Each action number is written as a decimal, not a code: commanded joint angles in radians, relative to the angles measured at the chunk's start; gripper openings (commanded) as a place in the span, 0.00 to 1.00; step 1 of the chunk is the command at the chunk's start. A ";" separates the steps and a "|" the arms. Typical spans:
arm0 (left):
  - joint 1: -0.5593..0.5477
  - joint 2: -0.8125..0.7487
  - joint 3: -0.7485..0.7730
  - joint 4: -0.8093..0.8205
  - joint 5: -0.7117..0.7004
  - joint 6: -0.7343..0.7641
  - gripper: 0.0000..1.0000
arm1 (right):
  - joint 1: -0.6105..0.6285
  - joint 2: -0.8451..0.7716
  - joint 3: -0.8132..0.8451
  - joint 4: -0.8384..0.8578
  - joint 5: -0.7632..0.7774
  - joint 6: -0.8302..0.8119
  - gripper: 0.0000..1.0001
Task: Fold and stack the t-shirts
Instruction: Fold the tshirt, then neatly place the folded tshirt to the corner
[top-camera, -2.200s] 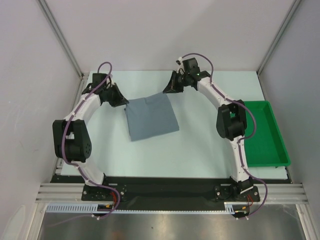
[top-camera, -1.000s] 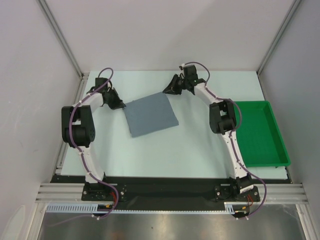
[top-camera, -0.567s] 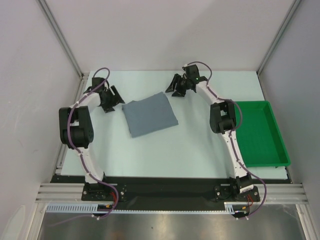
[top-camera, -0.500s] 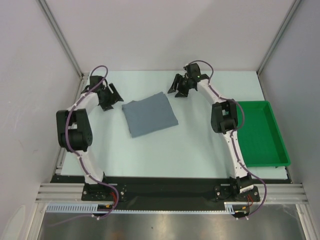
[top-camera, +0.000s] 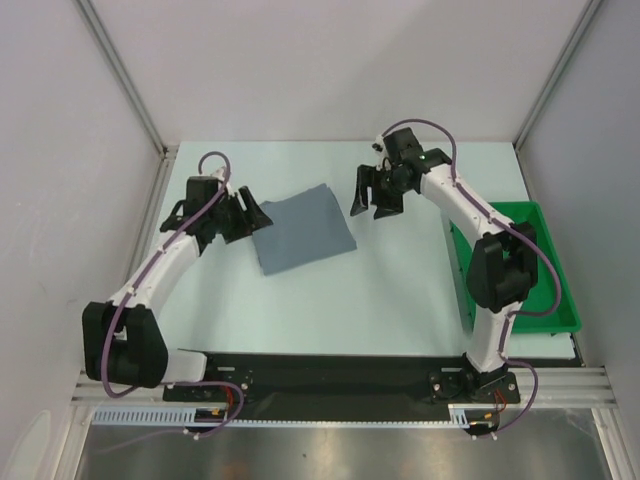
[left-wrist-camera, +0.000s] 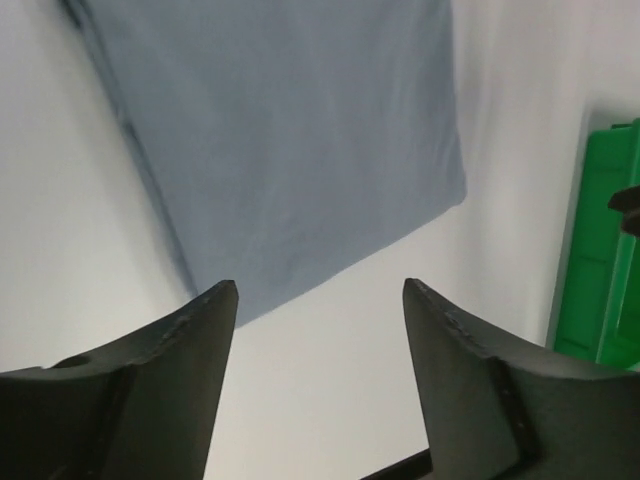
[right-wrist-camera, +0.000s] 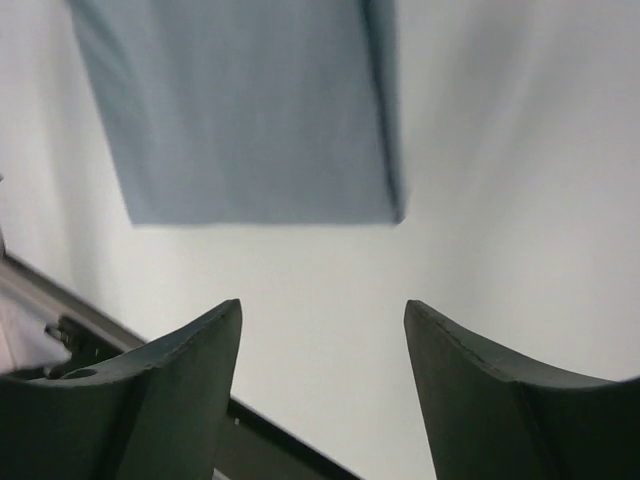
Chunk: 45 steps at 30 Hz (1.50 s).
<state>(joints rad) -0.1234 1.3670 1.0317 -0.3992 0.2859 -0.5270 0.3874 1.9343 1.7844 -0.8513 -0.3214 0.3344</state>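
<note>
One slate blue-grey t-shirt (top-camera: 303, 228) lies folded into a flat rectangle on the white table, slightly askew. My left gripper (top-camera: 257, 215) hovers at its left edge, open and empty. In the left wrist view the t-shirt (left-wrist-camera: 290, 140) fills the area ahead of the open left gripper (left-wrist-camera: 318, 285), with bare table between the fingertips. My right gripper (top-camera: 368, 203) hangs just right of the shirt's far right corner, open and empty. The right wrist view shows the t-shirt (right-wrist-camera: 240, 110) ahead of the open right gripper (right-wrist-camera: 322, 305), apart from it.
A green plastic tray (top-camera: 528, 290) sits at the table's right side, beside the right arm; its edge (left-wrist-camera: 600, 270) shows in the left wrist view. Grey walls close in the table at the left, back and right. The black base rail (top-camera: 330, 365) runs along the near edge.
Both grippers were shut on the shirt's far corners, then opened and let go. The left gripper has come nearer along the left edge; the right has moved right and nearer. The shirt stayed flat.
</note>
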 joint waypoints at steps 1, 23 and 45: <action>0.021 -0.081 -0.068 -0.004 0.019 -0.016 0.74 | 0.044 -0.043 -0.091 0.061 -0.130 -0.049 0.74; 0.223 0.359 -0.193 0.367 0.280 -0.068 0.89 | 0.097 0.227 0.213 -0.008 -0.154 -0.009 0.75; 0.133 0.481 -0.082 0.255 0.122 -0.140 0.46 | -0.027 -0.115 -0.250 0.176 -0.177 -0.018 0.75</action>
<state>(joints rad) 0.0204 1.8023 0.9241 -0.0814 0.4984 -0.6815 0.3855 1.9018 1.5688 -0.7113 -0.4870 0.3378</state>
